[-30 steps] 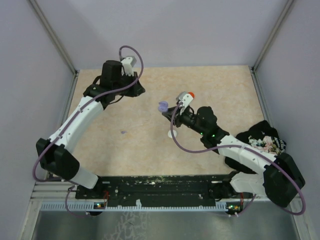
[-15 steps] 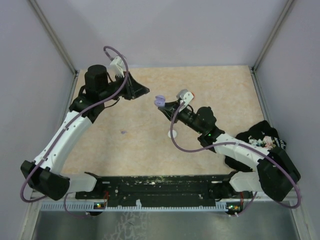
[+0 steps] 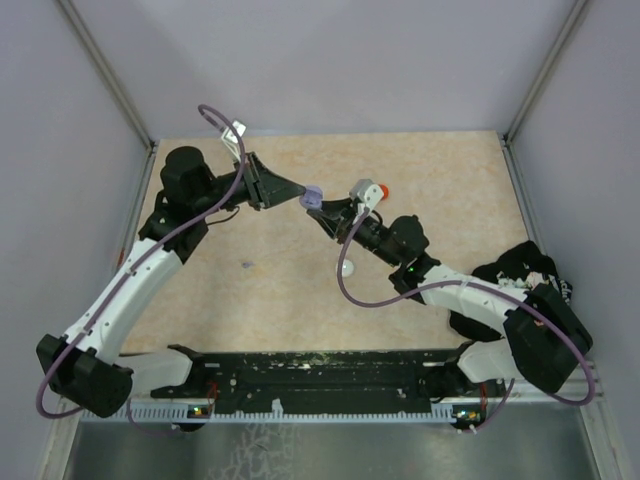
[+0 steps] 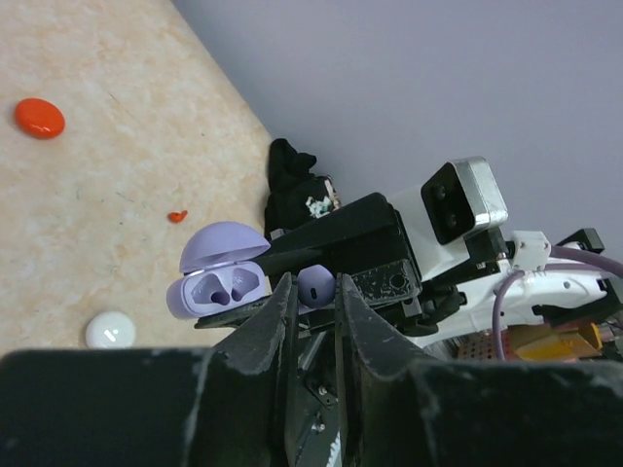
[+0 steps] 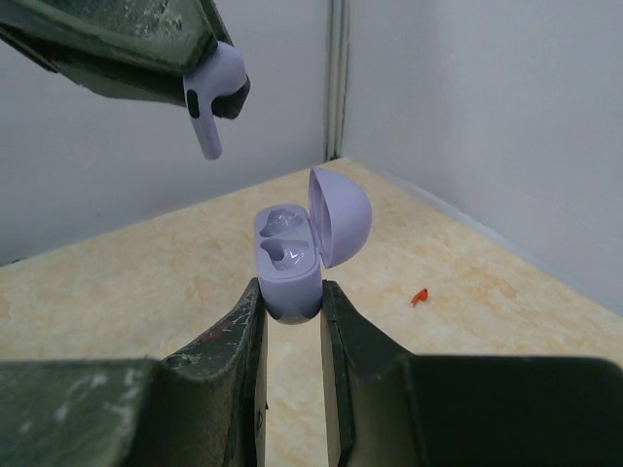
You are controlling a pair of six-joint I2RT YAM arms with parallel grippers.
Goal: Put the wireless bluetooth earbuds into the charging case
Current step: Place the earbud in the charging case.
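my left gripper (image 4: 313,292) is pinched narrow on one lavender earbud (image 5: 216,92), its head between the fingers and its stem poking out free. my right gripper (image 5: 290,302) is clamped on the lower half of the lavender charging case (image 5: 289,258), lid hinged open, both wells bare. the two meet in the air over the far middle of the table (image 3: 450,170). in the right wrist view the earbud hangs above and to the left of the case, apart from it.

what can go wrong, as i judge it: the stem is not lined up with either well, so a straight push could catch the rim or the open lid and twist the bud in my pinch. it is small and smooth, and a knock may flick it out onto the table. pressing hard could tip the case, since i hold only its base. letting go before the bud seats would drop it. a small red earbud (image 4: 176,216) lies on the table, apart from a red disc (image 4: 40,117) and a white disc (image 4: 108,330).
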